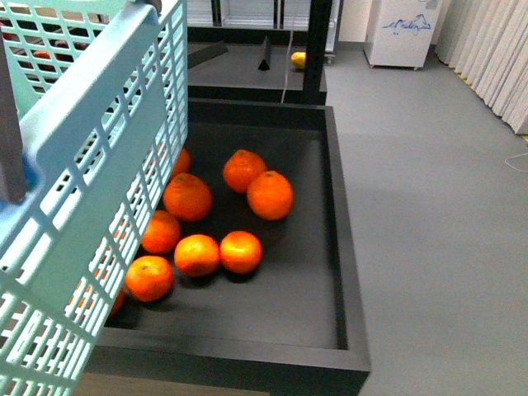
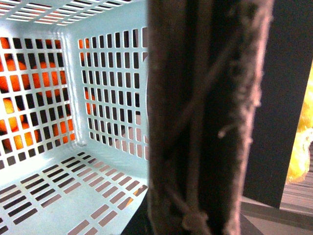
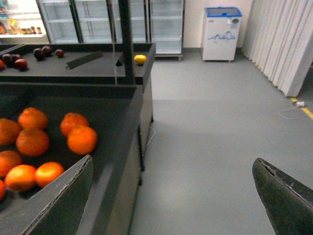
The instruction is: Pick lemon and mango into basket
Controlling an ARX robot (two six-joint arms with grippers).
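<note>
A: Lemon [image 3: 140,59], mango, basket [image 1: 91,157]: how is the count standing?

B: Item one, my own jaws. Right gripper [image 3: 172,164]: the fingers [image 3: 54,205] are standing wide apart and carrying nothing, with grey floor [image 3: 210,122] showing between them. Left gripper: the jaws are not showing. A brown fuzzy bar [image 2: 210,117] is filling the left wrist view. I am judging it to be the basket's handle, and I am clamping it.

A: Item two, the basket?

B: It is hanging tilted on my left, high above the near side of the tray [image 1: 342,206] of oranges [image 1: 270,195]. Its slotted floor is showing bare in the left wrist view, and the orange colour is only coming through the lattice from outside. I am counting nothing loaded.

A: Item three, the fruit?

B: One small yellow fruit is lying on the far table [image 3: 98,68] just beside a black post [image 3: 126,39], well apart from my open jaws and from the basket. I am reading it as the lemon by its stubby shape, though it is too small to be sure. Mango: I am not finding it anywhere. A yellow blur [image 2: 303,142] is sitting at the edge of the left wrist view, and I cannot tell what it is.

A: Balance outstanding?

B: I am judging both picks and both drops as yet to do, and I am looking at a reach past the orange tray for the first.
</note>
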